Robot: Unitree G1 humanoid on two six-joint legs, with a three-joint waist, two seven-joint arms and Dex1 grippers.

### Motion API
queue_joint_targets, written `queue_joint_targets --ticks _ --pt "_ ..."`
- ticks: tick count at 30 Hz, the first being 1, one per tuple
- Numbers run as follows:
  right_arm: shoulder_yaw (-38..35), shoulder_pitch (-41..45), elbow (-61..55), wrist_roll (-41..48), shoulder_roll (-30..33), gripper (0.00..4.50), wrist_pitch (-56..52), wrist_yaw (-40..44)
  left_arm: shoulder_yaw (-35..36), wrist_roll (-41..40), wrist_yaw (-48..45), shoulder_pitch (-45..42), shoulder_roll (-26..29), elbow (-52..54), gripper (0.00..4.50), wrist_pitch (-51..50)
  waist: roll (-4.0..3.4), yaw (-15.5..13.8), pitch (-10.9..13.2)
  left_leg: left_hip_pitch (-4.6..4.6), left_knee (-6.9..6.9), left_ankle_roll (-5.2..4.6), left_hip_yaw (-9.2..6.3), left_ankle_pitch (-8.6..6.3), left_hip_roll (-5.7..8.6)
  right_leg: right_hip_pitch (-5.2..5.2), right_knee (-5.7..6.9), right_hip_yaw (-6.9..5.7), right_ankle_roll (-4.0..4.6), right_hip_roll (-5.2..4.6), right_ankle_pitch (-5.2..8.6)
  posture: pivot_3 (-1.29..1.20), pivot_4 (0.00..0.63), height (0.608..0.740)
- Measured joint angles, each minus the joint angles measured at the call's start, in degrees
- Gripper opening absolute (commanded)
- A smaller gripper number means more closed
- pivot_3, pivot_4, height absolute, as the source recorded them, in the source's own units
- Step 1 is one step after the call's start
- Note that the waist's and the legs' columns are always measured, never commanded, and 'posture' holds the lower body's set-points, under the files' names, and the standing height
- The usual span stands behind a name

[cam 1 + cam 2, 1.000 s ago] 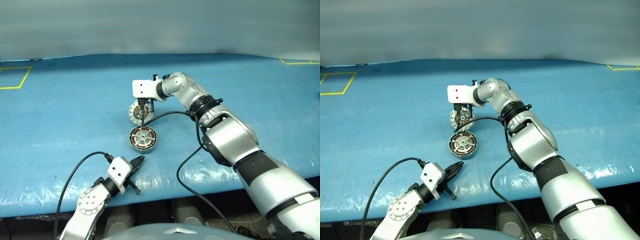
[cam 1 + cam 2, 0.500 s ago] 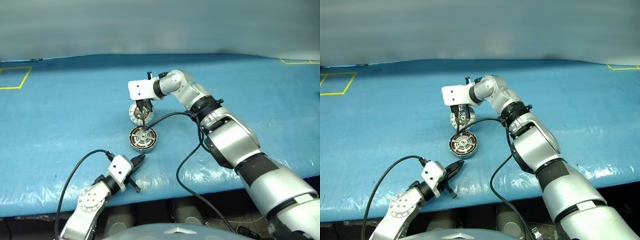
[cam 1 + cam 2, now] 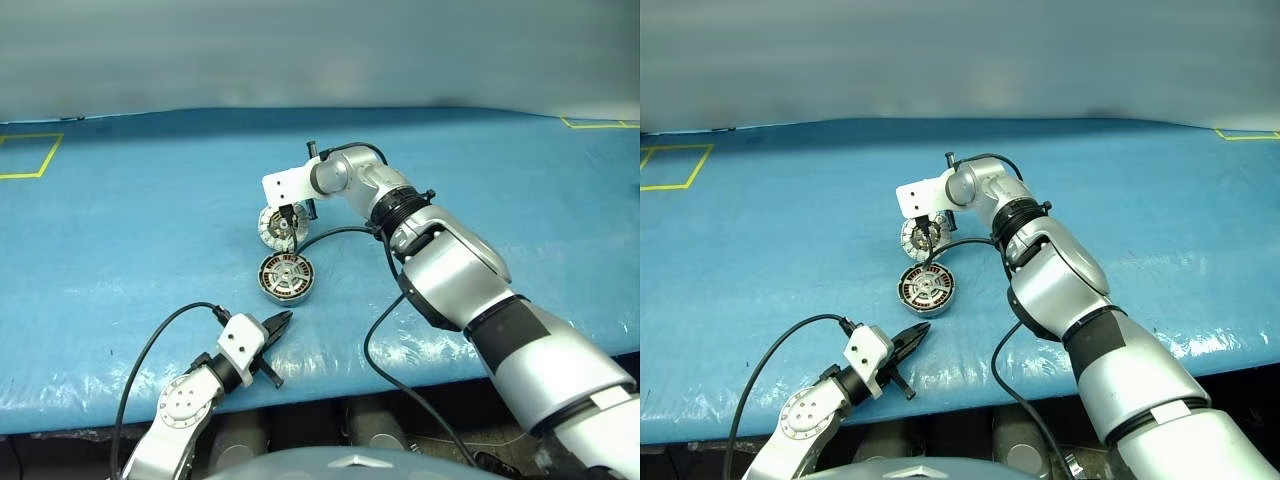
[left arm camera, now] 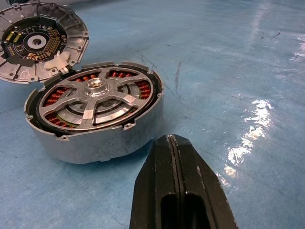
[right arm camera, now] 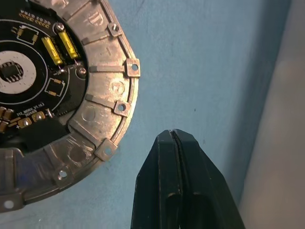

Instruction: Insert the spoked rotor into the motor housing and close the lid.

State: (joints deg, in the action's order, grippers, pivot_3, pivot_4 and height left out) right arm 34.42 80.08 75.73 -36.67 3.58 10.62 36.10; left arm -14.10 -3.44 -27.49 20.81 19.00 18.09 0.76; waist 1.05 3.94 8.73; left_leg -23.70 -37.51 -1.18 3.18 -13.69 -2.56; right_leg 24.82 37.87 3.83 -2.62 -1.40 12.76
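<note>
The motor housing [image 3: 287,277] sits upright on the blue table, its silver wall [image 4: 95,143] ringing copper windings. The spoked rotor [image 4: 93,98] lies seated inside it, silver spokes around a shiny hub. The lid [image 3: 270,228] lies open just behind the housing, joined at the rim, with its dark circuit face [image 4: 35,40] up. My right gripper [image 3: 288,218] hangs shut over the lid, its tips [image 5: 172,132] just off the lid's toothed rim [image 5: 112,109]. My left gripper [image 3: 283,318] is shut with nothing in it, its tip [image 4: 172,138] low and close in front of the housing.
A blue plastic sheet [image 3: 120,220] covers the table. Yellow tape marks a square at the far left [image 3: 30,155] and a corner at the far right [image 3: 590,124]. A black cable [image 3: 340,230] loops from the right wrist past the housing.
The right wrist has rolled and its gripper has shifted slightly away from the housing, over the lid. Lid, housing and left gripper stay where they were.
</note>
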Motion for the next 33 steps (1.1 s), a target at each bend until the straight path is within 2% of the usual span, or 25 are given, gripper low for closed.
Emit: queue_joint_targets --ticks 26,33 --pt "-1.3 1.5 -3.1 2.3 2.2 0.01 6.7 21.7 -0.6 0.8 -0.6 -0.8 -0.7 -1.0 0.00 0.9 -0.01 0.0 0.0 0.04 0.00 0.00 0.00 0.00 0.00 -0.06 0.02 -0.03 -0.01 0.02 -0.01 0.00 0.150 0.740" --pt "-5.7 -1.1 -11.6 8.2 3.3 0.01 7.4 24.4 -0.5 0.5 -2.2 -2.2 -0.3 -1.7 0.00 0.8 -0.01 -0.1 0.0 0.04 -0.01 0.00 -0.02 0.00 -0.01 -0.07 0.03 -0.06 -0.02 0.03 -0.01 0.00 0.150 0.740"
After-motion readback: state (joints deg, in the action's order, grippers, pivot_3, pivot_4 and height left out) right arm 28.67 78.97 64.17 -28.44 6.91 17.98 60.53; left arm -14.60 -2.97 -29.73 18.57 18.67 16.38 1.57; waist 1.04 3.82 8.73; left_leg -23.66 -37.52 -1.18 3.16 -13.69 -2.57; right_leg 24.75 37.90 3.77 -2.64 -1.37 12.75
